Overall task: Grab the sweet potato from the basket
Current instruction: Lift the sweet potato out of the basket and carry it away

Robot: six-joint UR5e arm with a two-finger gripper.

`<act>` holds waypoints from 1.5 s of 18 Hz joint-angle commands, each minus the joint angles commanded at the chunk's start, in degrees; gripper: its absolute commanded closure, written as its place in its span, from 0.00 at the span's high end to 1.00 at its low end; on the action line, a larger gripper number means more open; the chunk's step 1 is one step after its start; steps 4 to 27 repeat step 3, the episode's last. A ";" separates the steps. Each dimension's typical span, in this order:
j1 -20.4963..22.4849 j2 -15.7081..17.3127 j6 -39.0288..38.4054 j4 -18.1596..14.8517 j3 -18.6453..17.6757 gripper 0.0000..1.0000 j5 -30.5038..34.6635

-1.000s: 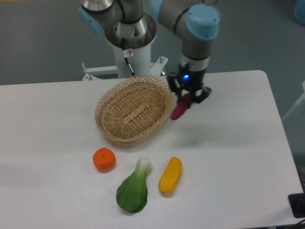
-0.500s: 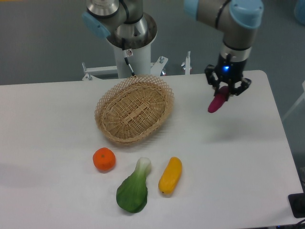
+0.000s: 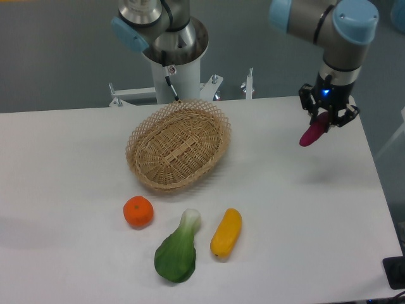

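nearest the front edge of the table [image 3: 304,253] we see a leafy green [image 3: 176,252] and, just beside it, a yellow vegetable [image 3: 226,232]. a little further back and to the left of them sits an orange [image 3: 138,211]. beyond these, toward the back edge, lies the basket [image 3: 179,145], tilted slightly, with nothing in it that we can make out. well apart from it, near the back right corner, we find the gripper [image 3: 326,119] hanging above the table with its fingers clenched on the sweet potato [image 3: 314,130]. the potato is held by its upper end and slants down to the left, clear of the table surface, with a faint shadow below it. behind the basket stands the arm's base [image 3: 176,54] at the back edge.
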 joint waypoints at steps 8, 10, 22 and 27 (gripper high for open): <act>-0.09 0.00 -0.09 0.18 -0.09 0.20 0.26; -0.09 0.00 -0.09 0.18 -0.09 0.20 0.26; -0.09 0.00 -0.09 0.18 -0.09 0.20 0.26; -0.09 0.00 -0.09 0.18 -0.09 0.20 0.26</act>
